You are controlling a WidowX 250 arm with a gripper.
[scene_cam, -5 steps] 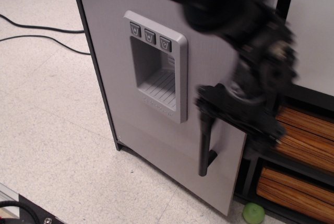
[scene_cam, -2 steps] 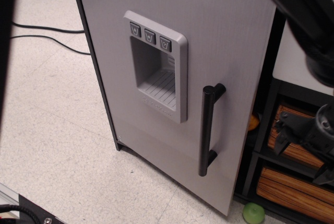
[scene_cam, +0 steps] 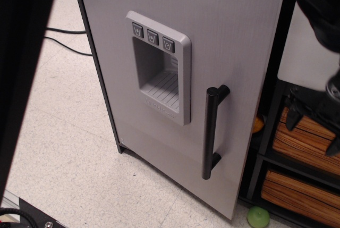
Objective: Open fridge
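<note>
The fridge door (scene_cam: 159, 148) is a tall flat light-grey panel with a dark frame on its left. It carries a recessed three-button dispenser panel (scene_cam: 159, 68) and a vertical black bar handle (scene_cam: 211, 132). The door's right edge stands slightly out from the body, and something orange (scene_cam: 257, 124) shows in the gap. My gripper (scene_cam: 313, 131) is at the right edge, in front of the wood-grain drawers and well clear of the handle. Its dark fingers (scene_cam: 292, 116) are spread and hold nothing.
A black-framed cabinet (scene_cam: 311, 52) with wood-grain orange-brown drawers (scene_cam: 303, 140) stands right of the fridge. A green ball (scene_cam: 258, 217) lies on the floor below it. Black cables (scene_cam: 69, 47) run over the speckled floor at left. A dark blurred shape (scene_cam: 18, 79) covers the left edge.
My gripper has left the handle and moved right, in front of the drawers. The door's right edge now shows free. The dark shape at the left has grown wider.
</note>
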